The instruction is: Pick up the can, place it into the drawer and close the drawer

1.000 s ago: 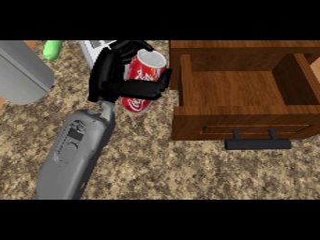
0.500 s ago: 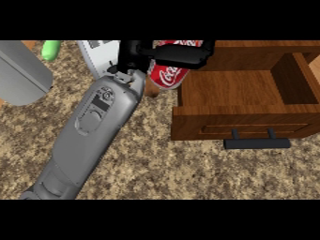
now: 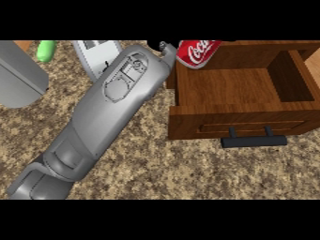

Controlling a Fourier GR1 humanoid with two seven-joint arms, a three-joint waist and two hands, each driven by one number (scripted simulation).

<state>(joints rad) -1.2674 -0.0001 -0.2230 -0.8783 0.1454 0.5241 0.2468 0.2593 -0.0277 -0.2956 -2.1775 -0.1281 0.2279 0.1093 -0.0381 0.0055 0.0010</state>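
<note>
The left hand (image 3: 163,46) is showing only as a black sliver past the grey forearm (image 3: 114,108), so I cannot tell its grip; the red can (image 3: 198,52) is hanging tilted over the far-left corner of the open drawer (image 3: 245,119), likely for lowering inside

Tilted red can (image 3: 198,54) over open drawer (image 3: 245,119)

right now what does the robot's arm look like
Only the left forearm shows: a smooth, glossy grey shell, rounded, with outlined panel markings near the wrist and a bulkier joint at the elbow end. The left hand is just a black sliver at the top. No cables visible.
</note>
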